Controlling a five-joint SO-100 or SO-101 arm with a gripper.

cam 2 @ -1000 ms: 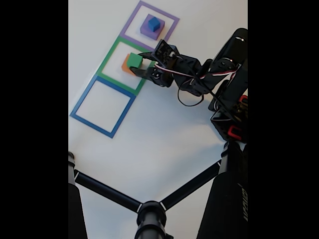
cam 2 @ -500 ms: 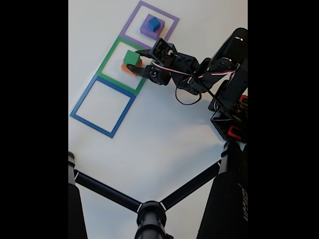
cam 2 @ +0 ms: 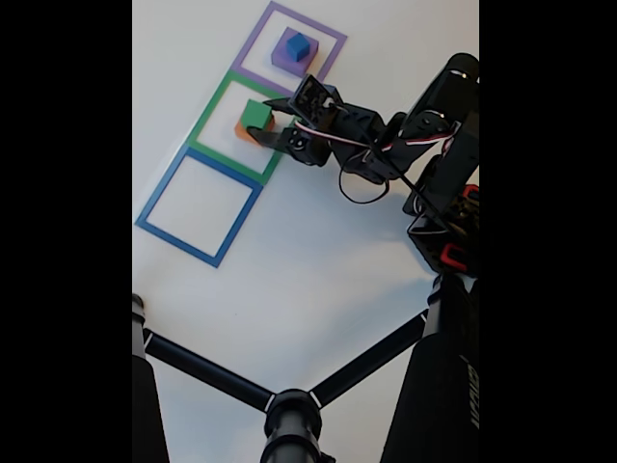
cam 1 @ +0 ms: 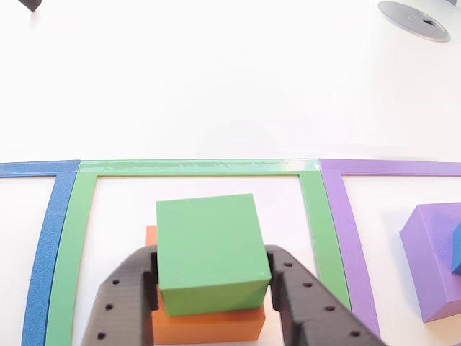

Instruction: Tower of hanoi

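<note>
Green block atop the orange block, inside the green square outline toward the worktop's far edge, lies directly between the two fingers, which flank its sides, seemingly clenched on it, though contact is uncertain.

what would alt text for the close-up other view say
The gripper has a finger on each side of a green block stacked on an orange block inside a green square outline. A purple block sits at right.
</note>
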